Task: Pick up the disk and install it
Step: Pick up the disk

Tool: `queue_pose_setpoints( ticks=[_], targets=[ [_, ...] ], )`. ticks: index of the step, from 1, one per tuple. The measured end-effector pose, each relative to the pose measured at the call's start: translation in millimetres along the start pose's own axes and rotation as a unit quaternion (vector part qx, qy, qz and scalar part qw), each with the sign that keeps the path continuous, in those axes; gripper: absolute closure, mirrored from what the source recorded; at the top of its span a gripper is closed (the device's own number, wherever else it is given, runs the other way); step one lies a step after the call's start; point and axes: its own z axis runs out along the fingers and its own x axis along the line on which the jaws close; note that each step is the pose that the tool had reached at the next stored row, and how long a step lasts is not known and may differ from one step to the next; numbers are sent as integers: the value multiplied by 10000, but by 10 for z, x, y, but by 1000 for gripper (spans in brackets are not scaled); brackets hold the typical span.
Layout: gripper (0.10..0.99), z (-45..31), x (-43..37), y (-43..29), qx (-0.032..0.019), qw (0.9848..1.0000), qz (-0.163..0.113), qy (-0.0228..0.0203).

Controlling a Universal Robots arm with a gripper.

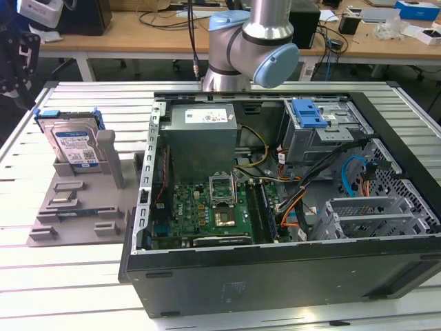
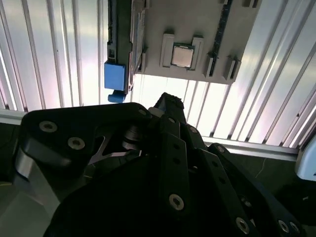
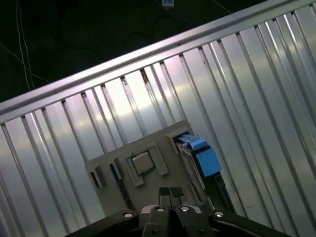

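Hovers over the slatted metal table (image 3: 247,74) with the gripper (image 3: 170,193) empty and its fingers (image 3: 164,196) pressed together, clamping nothing. Looks down past those fingers onto a grey holder tray (image 3: 148,145), lower than the fingertips and well apart from them. Finds the disk (image 3: 200,154) standing on edge in a slot of that tray, beyond the fingertips and off to one side of their line, untouched, the top of its blue bracket facing up toward the fingers. Sees a small square processor chip (image 3: 143,162) seated in a pocket of the same tray, nearer the fingers' line than the disk and near it. In the exterior view, shows the disk (image 1: 72,146) upright with its labelled face outward and the blue frame around its edges, seated in the tray beside a tall grey post. Puts the open computer case (image 1: 275,272) farther from the fingers than the tray, beyond the disk, lying on the same table with its motherboard (image 1: 200,207), grey power-supply box (image 1: 200,127) and a metal drive cage (image 1: 310,131) with a blue latch exposed. Shows the arm (image 1: 255,34) rising behind the case.
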Motion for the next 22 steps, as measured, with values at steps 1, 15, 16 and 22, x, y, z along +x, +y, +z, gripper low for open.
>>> queue_pose_setpoints(
  ticks=[1, 15, 16, 22],
  targets=[
    [980, 0, 0, 0, 0, 10000, -42, 1],
    [980, 1, 0, 0, -12, 9945, -1048, 38],
    [980, 1, 0, 0, -13, 9938, -1115, 40],
    [980, 1, 0, 0, -17, 9895, -1447, 52]
  ],
)
